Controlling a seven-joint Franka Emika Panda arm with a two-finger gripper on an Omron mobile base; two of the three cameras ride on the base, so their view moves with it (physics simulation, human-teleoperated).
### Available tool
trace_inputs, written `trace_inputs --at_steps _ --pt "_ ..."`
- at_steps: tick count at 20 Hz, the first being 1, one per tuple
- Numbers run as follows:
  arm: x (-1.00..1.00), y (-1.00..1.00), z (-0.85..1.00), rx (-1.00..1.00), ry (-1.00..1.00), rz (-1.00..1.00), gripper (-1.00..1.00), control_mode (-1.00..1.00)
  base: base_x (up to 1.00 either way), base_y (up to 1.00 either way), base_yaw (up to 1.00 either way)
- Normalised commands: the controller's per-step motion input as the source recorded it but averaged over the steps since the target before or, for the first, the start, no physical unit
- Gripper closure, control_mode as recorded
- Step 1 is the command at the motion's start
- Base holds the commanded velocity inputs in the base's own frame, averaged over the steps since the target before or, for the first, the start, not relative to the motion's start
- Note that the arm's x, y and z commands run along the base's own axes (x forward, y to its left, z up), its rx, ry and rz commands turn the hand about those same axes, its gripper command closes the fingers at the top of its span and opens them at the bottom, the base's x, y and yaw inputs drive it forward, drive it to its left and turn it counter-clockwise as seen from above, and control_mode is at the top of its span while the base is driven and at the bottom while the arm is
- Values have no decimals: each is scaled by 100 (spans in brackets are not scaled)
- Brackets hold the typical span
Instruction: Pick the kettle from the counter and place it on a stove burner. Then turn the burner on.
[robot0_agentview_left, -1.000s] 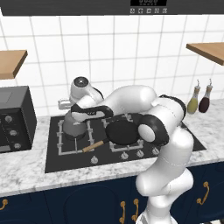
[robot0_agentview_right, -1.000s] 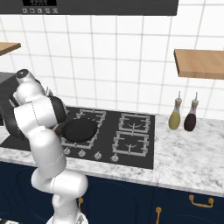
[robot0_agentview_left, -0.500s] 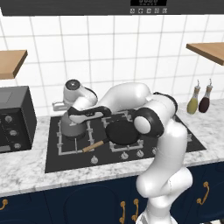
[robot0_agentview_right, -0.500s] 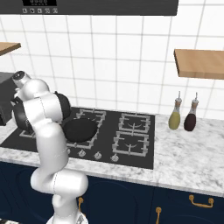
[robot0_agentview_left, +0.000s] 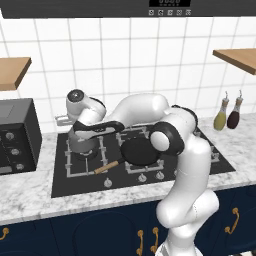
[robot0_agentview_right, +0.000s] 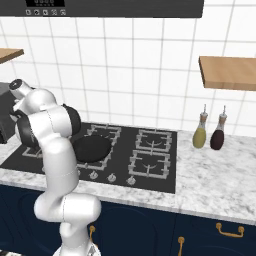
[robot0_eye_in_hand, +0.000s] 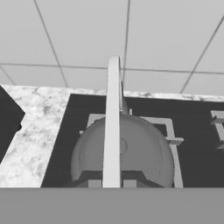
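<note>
White wall tiles back a marbled table (robot0_agentview_left: 30, 192) with navy cabinet fronts, and a black glass cooktop (robot0_agentview_left: 62, 180) is set into it. My arm reaches left across the cooktop, and my pincer (robot0_agentview_left: 80, 136) hangs over its rear-left corner.

Beneath it the kettle (robot0_agentview_left: 83, 145) sits inside the square grate of the rear-left stove burner (robot0_agentview_left: 75, 162), its rounded grey body resting on the wires. From my hand camera I look straight down on the kettle (robot0_eye_in_hand: 140, 153): its thin handle (robot0_eye_in_hand: 112, 127) rises upright toward me as a pale strip across the middle of the dome, with the grate (robot0_eye_in_hand: 171, 131) framing it on the black glass. My fingertips are hidden at the bottom of that view, so I cannot tell whether my pincer is wide, narrow or closed on the handle.

Just right of the kettle lies a black frying pan (robot0_agentview_left: 141, 151), its wooden handle (robot0_agentview_left: 107, 166) pointing forward and left toward the front grate. Knobs (robot0_agentview_left: 142, 177) line the cooktop's front edge. A dark appliance (robot0_agentview_left: 17, 135) stands on the table at the far left. Two bottles (robot0_agentview_right: 210, 132) stand near the wall to the right, well apart from the kettle, under a wooden shelf (robot0_agentview_right: 227, 72).
</note>
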Motion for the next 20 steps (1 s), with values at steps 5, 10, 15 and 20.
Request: trace_inputs --at_steps 5,10,15,20 --pt "0 -25 -11 0 -5 0 100 -100 0 0 0" --pt "0 -4 -12 0 -1 -1 100 -100 0 0 0" --pt "0 0 8 0 0 -6 100 -100 0 0 0" --pt "0 0 20 0 3 -7 100 -100 0 0 0"
